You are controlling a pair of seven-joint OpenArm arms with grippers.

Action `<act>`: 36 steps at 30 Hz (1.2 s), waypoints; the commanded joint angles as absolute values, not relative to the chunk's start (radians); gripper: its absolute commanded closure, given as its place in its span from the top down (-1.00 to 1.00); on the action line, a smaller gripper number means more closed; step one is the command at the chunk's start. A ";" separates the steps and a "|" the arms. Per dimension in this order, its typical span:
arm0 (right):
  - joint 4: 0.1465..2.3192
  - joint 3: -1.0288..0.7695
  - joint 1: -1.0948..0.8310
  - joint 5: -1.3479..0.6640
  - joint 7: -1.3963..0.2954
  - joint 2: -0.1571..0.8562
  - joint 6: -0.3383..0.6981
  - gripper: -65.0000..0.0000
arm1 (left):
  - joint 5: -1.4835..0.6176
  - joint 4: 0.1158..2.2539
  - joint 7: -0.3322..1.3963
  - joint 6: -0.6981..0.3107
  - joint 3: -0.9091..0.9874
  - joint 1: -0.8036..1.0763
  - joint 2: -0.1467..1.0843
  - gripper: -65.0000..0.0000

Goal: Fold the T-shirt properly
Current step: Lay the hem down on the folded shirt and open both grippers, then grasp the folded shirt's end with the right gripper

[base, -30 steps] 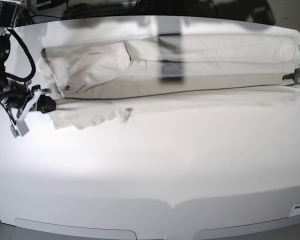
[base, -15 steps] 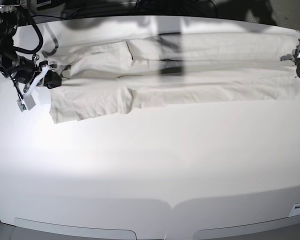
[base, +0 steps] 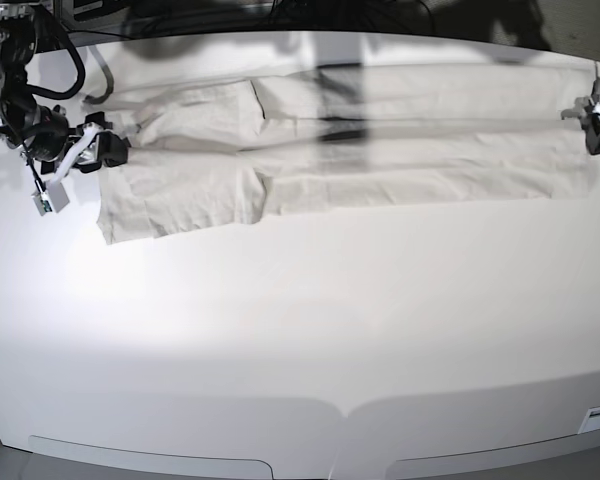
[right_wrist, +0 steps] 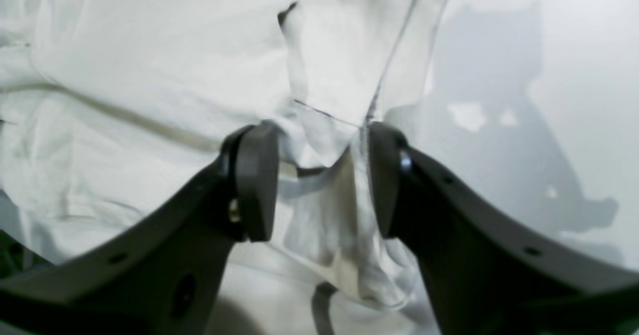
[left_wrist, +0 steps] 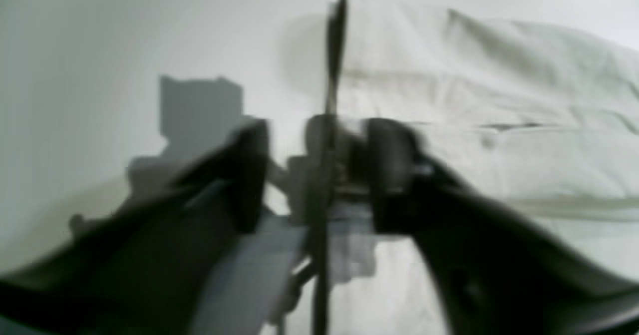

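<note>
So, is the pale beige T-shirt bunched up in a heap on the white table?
No, the pale beige T-shirt lies spread flat in a long band across the white table.

T-shirt [base: 330,140] front edge now folded back flat, both hands parted

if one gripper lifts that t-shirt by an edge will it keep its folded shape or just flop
Probably flop. The T-shirt looks thin and wrinkled and lies flat against the table, so it likely has no stiffness. In the right wrist view its edge sags in loose folds between the open jaws, so a one-point lift would likely undo the fold.
</note>
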State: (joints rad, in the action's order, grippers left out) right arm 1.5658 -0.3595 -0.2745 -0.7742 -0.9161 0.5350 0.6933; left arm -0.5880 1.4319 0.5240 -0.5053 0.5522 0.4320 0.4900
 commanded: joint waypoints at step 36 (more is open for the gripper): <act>1.582 0.000 -0.266 -0.927 -0.831 0.557 0.698 -0.08 | -1.004 1.113 0.688 -0.698 0.562 0.370 0.634 0.16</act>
